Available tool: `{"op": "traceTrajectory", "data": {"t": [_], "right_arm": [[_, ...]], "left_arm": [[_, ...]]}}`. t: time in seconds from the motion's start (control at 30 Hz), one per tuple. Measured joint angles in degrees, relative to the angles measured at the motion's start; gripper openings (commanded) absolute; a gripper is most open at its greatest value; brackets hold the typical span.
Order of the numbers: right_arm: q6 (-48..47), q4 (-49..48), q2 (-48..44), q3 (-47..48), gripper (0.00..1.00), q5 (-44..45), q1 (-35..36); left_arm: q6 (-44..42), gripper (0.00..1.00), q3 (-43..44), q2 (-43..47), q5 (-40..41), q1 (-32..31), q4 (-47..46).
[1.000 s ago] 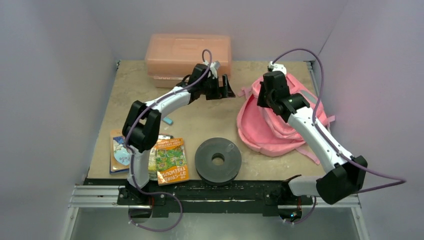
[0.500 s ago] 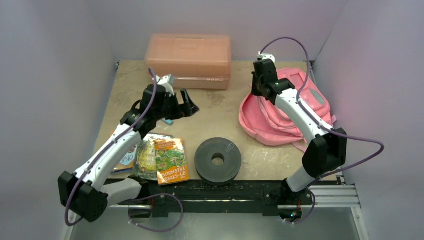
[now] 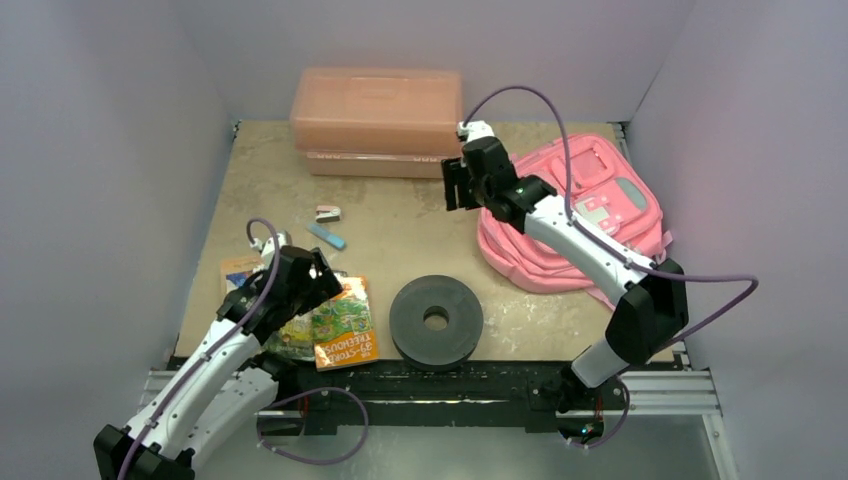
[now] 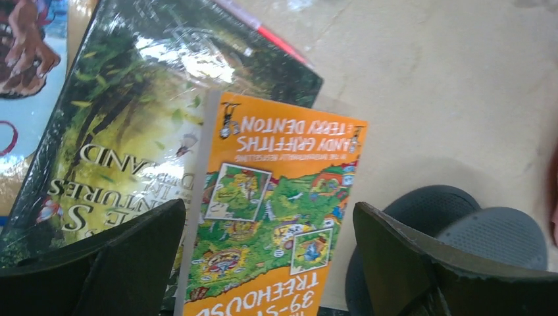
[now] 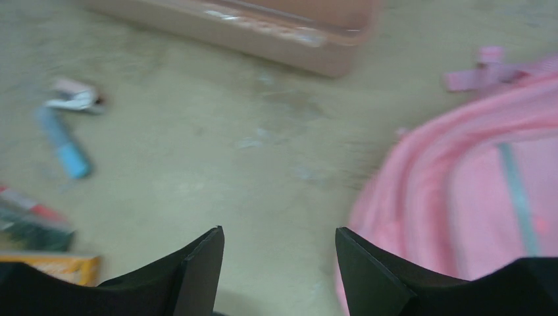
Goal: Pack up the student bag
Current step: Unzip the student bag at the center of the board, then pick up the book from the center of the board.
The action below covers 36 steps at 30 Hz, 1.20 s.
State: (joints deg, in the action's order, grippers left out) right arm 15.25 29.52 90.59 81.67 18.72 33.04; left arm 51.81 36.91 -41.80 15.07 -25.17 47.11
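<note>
Top external view, near edge first: a spread of books sits at the near-left corner of the table (image 3: 400, 250), an orange paperback (image 3: 343, 322) lying over a dark green one (image 3: 288, 328), with a blue-covered one (image 3: 236, 272) peeking out at the left. The left gripper (image 3: 318, 284) hangs right above them, and its wrist camera shows the jaws spread wide, nothing between them, the orange paperback (image 4: 276, 217) framed in the gap and the green book (image 4: 131, 125) under the left finger. Just right of the books, by the middle of the near edge, lies a black ring-shaped disc (image 3: 436, 320). Further in on the left, a blue marker (image 3: 326, 236) and a small white-and-pink item (image 3: 327, 213) lie close together. Mid-table, the right gripper (image 3: 455, 185) hovers over bare surface, its fingers parted and empty in its wrist view (image 5: 279, 253). The student bag (image 3: 590, 215) lies flat on the right side, front pockets up, reaching toward the far-right corner, the right arm crossing over it. Along the far edge stands the salmon plastic box (image 3: 378, 110), lid closed.
</note>
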Motion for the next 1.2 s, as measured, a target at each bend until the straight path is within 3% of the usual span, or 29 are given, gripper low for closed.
{"op": "traceTrajectory", "data": {"t": [0.1,0.27,0.5,0.73,0.97,1.1,1.2], "right_arm": [[0.66,-6.23,-1.86,-3.61,0.69,-11.06,4.52],[10.34,-20.68,0.79,-11.06,0.68,-31.47,10.25],[14.93,-27.06,13.44,-10.99,0.67,-42.36,15.61],[16.06,-26.62,21.73,-8.98,0.62,-43.71,18.64],[17.49,-27.19,27.15,-5.18,0.57,-43.78,20.44],[18.86,-27.56,28.09,-5.20,0.57,-43.76,19.67],[19.43,-28.24,28.06,-5.25,0.58,-43.74,19.12]], "left_arm": [[3.65,0.94,-3.61,-0.61,1.77,0.00,0.20],[7.13,0.79,-8.63,-3.98,2.71,-0.02,-1.64],[8.31,0.74,-9.14,-3.96,3.89,0.00,-3.89],[8.70,0.69,-10.25,-1.84,4.24,0.00,-4.31],[7.04,0.33,-11.74,-1.44,3.17,0.04,-6.60],[3.98,0.04,-11.76,-0.02,2.58,0.15,-7.50],[1.51,0.00,-11.67,0.81,2.08,0.20,-8.76]]}}
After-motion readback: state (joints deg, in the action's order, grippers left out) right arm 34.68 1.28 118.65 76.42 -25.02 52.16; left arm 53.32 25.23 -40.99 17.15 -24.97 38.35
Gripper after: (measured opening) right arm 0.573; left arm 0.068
